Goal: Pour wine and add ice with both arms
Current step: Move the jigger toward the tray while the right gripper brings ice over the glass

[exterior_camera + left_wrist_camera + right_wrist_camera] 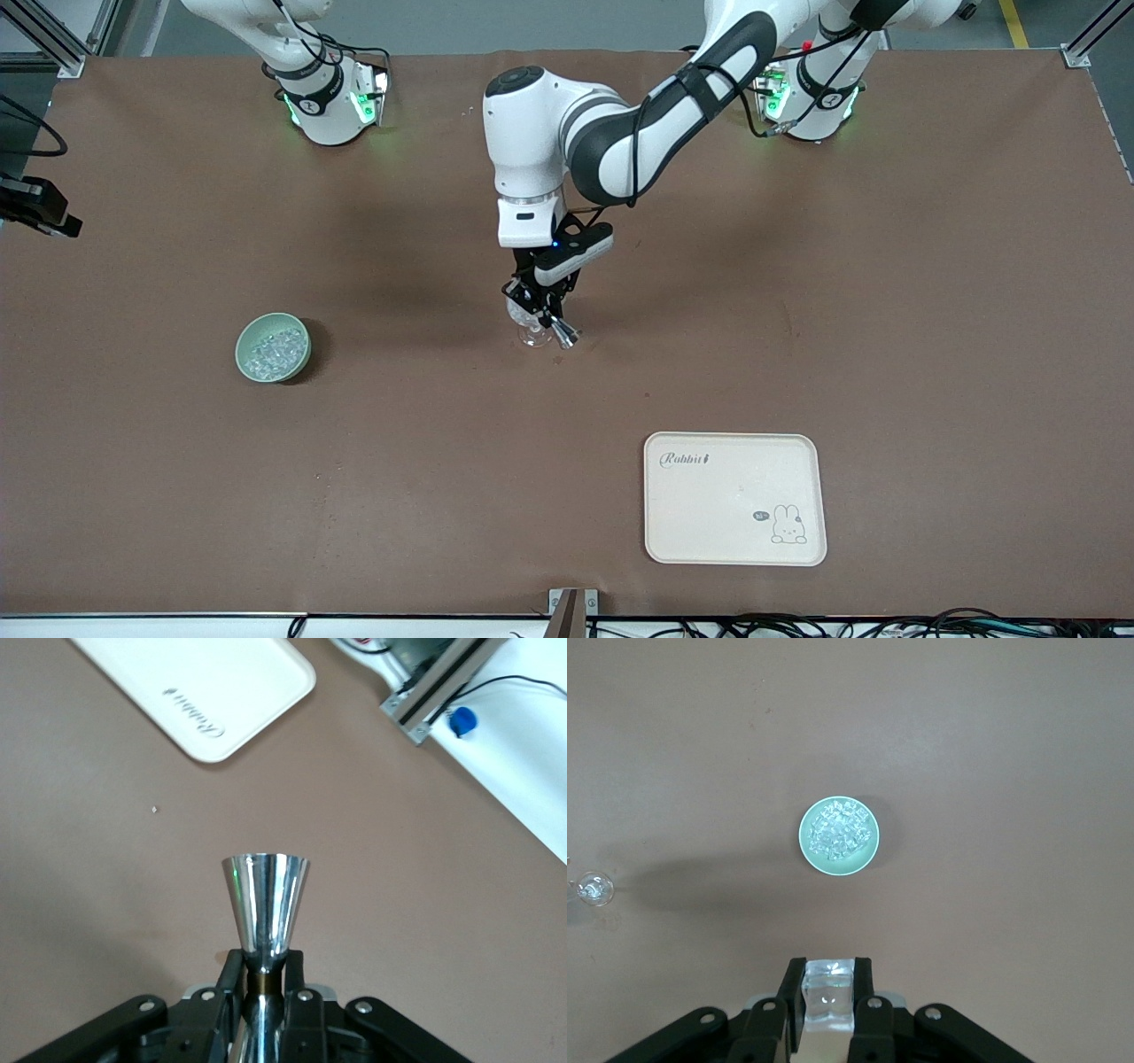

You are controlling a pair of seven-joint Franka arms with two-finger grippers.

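Left gripper (pixel 542 312) clamped narrow on a silver jigger (pixel 264 912), poised directly over the wine glass (pixel 532 332) at mid-table. Right gripper (pixel 828 997) at the left edge of the front view, high above the table, closed on one clear ice cube (pixel 827 990). Directly below it: green bowl (pixel 838 836) heaped with ice (pixel 274 346), toward the right arm's end. Cream tray (pixel 734 498) well apart from both grippers, nearer the front camera than the glass.

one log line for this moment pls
left gripper: shut on steel jigger over wine glass | right gripper: shut on clear block above ice bowl
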